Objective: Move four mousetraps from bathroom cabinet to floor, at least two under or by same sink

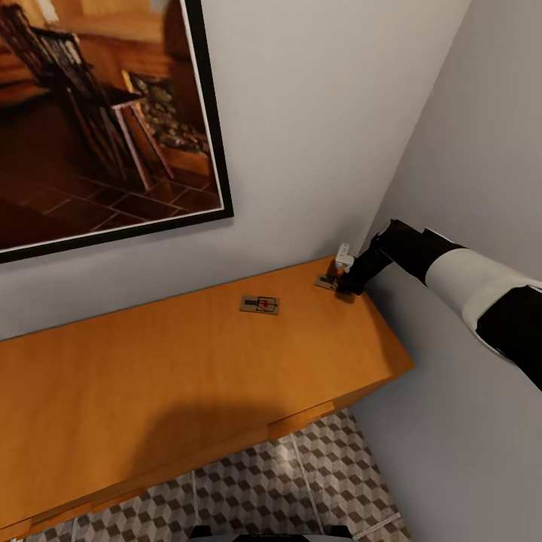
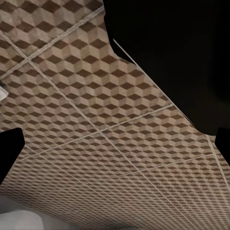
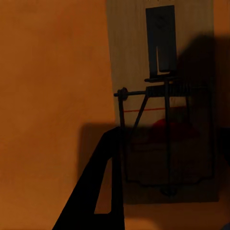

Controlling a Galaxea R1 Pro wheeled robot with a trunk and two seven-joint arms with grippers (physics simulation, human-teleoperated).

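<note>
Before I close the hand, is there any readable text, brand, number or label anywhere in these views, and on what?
None: no readable text, brand or number in any view.
Mousetrap under the right hand, seen close: bare wood, dark metal plate, red mark, no lettering.
Second mousetrap on the cabinet: a red mark, no words.
Framed picture: a room scene, no caption.
Floor tiles: cube pattern alone.

Pale grey walls (image 1: 324, 135) meet in a corner, with a black-framed picture (image 1: 105, 113) hung at the left
</note>
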